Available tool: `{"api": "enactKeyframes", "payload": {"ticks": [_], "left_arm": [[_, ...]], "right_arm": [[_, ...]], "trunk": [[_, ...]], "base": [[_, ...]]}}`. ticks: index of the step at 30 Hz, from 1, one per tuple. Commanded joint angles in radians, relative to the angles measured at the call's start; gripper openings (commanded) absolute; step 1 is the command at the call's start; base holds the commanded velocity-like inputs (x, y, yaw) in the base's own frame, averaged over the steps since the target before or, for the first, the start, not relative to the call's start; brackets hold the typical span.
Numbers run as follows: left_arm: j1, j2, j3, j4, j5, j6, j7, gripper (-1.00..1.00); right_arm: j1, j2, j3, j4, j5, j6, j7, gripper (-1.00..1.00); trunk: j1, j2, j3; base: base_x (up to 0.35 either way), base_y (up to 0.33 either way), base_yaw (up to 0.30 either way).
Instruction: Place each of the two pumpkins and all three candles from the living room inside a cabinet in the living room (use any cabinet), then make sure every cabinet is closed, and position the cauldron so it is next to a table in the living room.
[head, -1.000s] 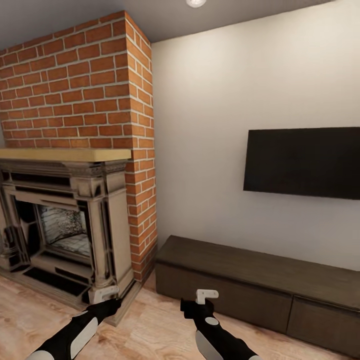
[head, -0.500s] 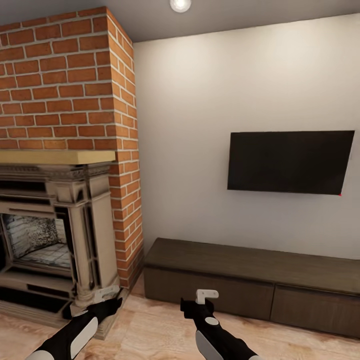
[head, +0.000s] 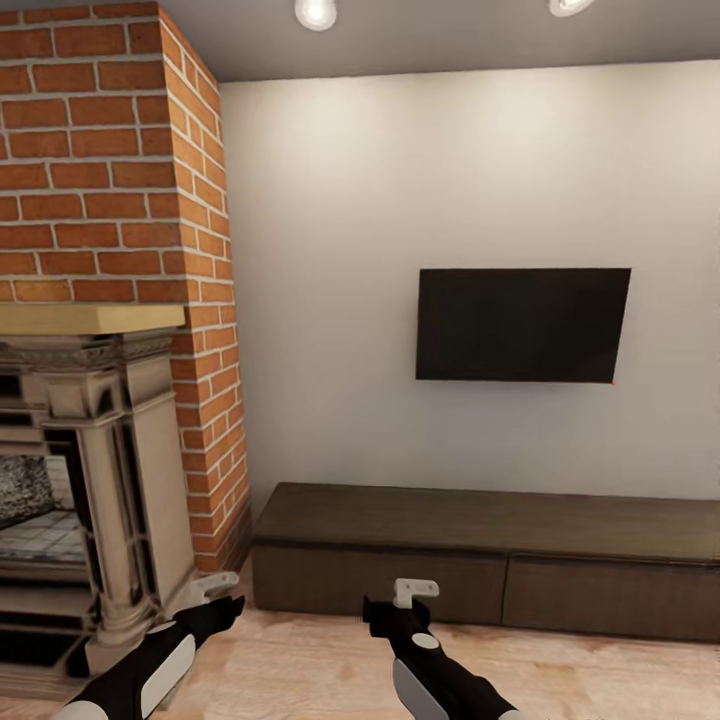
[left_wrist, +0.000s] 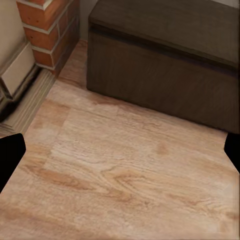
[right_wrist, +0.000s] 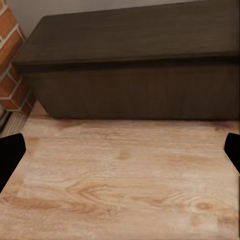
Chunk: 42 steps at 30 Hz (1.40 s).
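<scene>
Since a second ago my head view has swung right: the fireplace (head: 85, 480) has slid toward the frame's left edge, the whole TV (head: 522, 325) now shows, and the cabinet (head: 480, 555) sits more squarely ahead, while both arms keep their pose low in front of me.

From the wrist views, both grippers are spread wide, nothing between the fingers. The left gripper (left_wrist: 120, 150) shows a dark fingertip at each picture edge over bare wood floor (left_wrist: 125, 170), with the cabinet's left end (left_wrist: 165, 60) just beyond and the brick column (left_wrist: 47, 30) beside that end. The right gripper (right_wrist: 120, 152) is the same, fingers far apart over floor, facing the cabinet's front (right_wrist: 135, 90) squarely.

On the head view the left gripper (head: 205, 590) hangs short of the cabinet's left corner, near the fireplace base; the right gripper (head: 405, 598) hangs in front of the cabinet's left door, not touching it. Both cabinet fronts look shut and its top is bare wood. The brick column (head: 195, 300) rises just left of the cabinet, the TV hangs on the wall above it, and two ceiling lights (head: 316, 12) shine overhead.
</scene>
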Motion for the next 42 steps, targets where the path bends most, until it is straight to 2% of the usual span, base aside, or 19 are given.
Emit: {"api": "enactKeyframes", "payload": {"ticks": [1, 5, 6, 8, 14, 17, 21, 25, 31, 36, 42], "left_arm": [[-0.001, 0.002, -0.008, -0.004, 0.009, 0.003, 0.009, 1.0], [-0.001, 0.002, -0.008, -0.005, 0.009, 0.003, 0.009, 1.0], [-0.001, 0.002, -0.008, -0.005, 0.009, 0.003, 0.009, 1.0], [-0.001, 0.002, -0.008, -0.007, 0.009, 0.003, 0.009, 1.0], [-0.001, 0.001, -0.009, -0.006, 0.008, 0.003, 0.009, 1.0], [-0.001, 0.001, -0.01, -0.005, 0.008, 0.003, 0.009, 1.0], [-0.001, 0.001, -0.01, -0.005, 0.008, 0.003, 0.01, 1.0], [-0.001, 0.001, -0.01, -0.002, 0.008, 0.003, 0.01, 1.0], [-0.001, 0.001, -0.011, -0.004, 0.008, 0.003, 0.01, 1.0], [-0.001, 0.0, -0.011, -0.004, 0.008, 0.003, 0.01, 1.0], [-0.001, 0.0, -0.011, 0.0, 0.008, 0.003, 0.01, 1.0]], "right_arm": [[-0.001, -0.001, 0.007, 0.0, -0.012, -0.002, -0.008, 1.0], [-0.001, -0.002, -0.01, 0.002, -0.029, -0.001, -0.009, 1.0], [-0.001, -0.002, -0.02, 0.002, -0.039, 0.0, -0.009, 1.0], [-0.001, -0.004, -0.069, 0.002, -0.082, 0.003, -0.008, 1.0], [-0.001, -0.008, -0.104, 0.004, -0.111, 0.005, -0.007, 1.0], [-0.001, -0.01, -0.109, 0.004, -0.115, 0.019, -0.007, 1.0], [-0.001, -0.011, -0.115, 0.003, -0.113, 0.087, -0.005, 1.0], [-0.002, -0.016, -0.116, 0.003, -0.112, 0.105, -0.005, 1.0], [-0.002, -0.026, -0.117, 0.003, -0.112, 0.113, -0.005, 1.0], [-0.003, -0.046, -0.121, 0.003, -0.123, 0.114, -0.004, 1.0], [-0.004, -0.052, -0.121, 0.003, -0.128, 0.114, 0.006, 1.0]], "trunk": [[0.0, -0.001, -0.001], [0.0, -0.001, -0.004], [0.0, -0.001, -0.005], [0.0, -0.001, -0.007], [0.0, -0.001, -0.016], [0.0, -0.001, -0.021], [0.0, -0.001, -0.028], [0.0, -0.001, -0.034], [0.0, -0.001, -0.044], [0.0, -0.001, -0.052], [0.0, -0.001, -0.057]], "base": [[0.0, 0.001, -0.099], [0.0, 0.0, -0.047], [0.0, 0.0, -0.016], [0.0, 0.0, 0.02], [0.0, 0.0, 0.051], [0.0, 0.0, 0.064], [0.0, 0.0, 0.066], [0.0, 0.0, 0.066], [0.0, 0.0, 0.039], [0.0, 0.0, 0.0], [0.0, 0.0, -0.046]]}}
